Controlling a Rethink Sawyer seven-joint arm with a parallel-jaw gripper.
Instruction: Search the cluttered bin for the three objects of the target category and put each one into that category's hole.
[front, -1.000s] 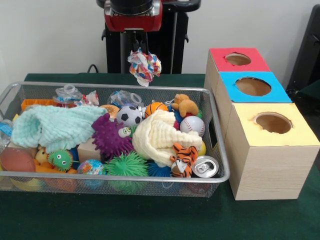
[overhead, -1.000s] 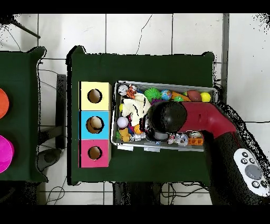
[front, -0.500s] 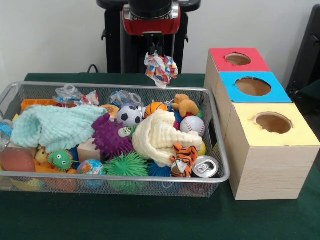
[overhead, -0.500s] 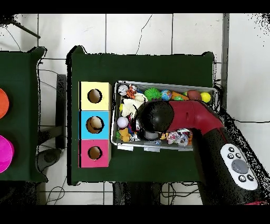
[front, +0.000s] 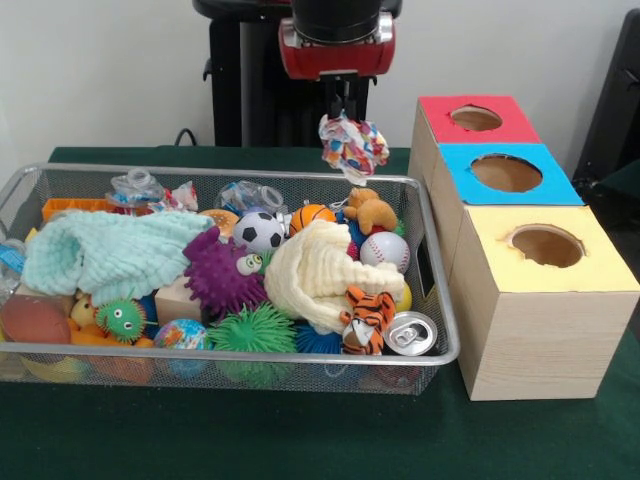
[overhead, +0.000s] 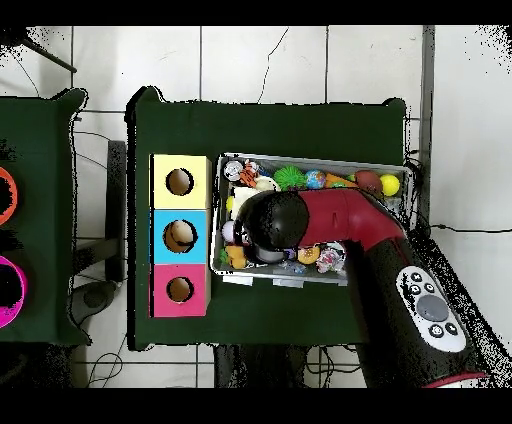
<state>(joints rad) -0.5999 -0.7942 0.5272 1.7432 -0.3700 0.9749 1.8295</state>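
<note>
Green cloth covers the table (front: 300, 440) you are working over, with a pale wall behind it; you will find no brand or lettering that can be read on anything, not even on the can. Your gripper (front: 345, 108) hangs above the far rim of the wire bin (front: 440, 330), toward the end nearest the boxes, its narrow fingers pinched shut on the top of a crumpled multicoloured wrapper (front: 353, 147) that dangles clear of the clutter. From overhead the arm (overhead: 330, 225) covers the bin's box-side half, so the wrapper is hidden there. The bin holds a mint green cloth (front: 110, 253), a cream cloth (front: 318, 272), a purple spiky toy (front: 218, 272), a green spiky ball (front: 252, 330), a soccer ball (front: 259, 231), a small basketball (front: 311, 216), a baseball (front: 384, 250), a tiger toy (front: 365, 318), a brown teddy (front: 370, 210) and a crushed silver can (front: 410, 333). Just beside the bin stand three wooden boxes in a row, each with a round hole in its top: a yellow-topped box (front: 545, 300) nearest the camera, a blue-topped box (front: 505, 173) in the middle and a red-topped box (front: 474, 119) farthest.
</note>
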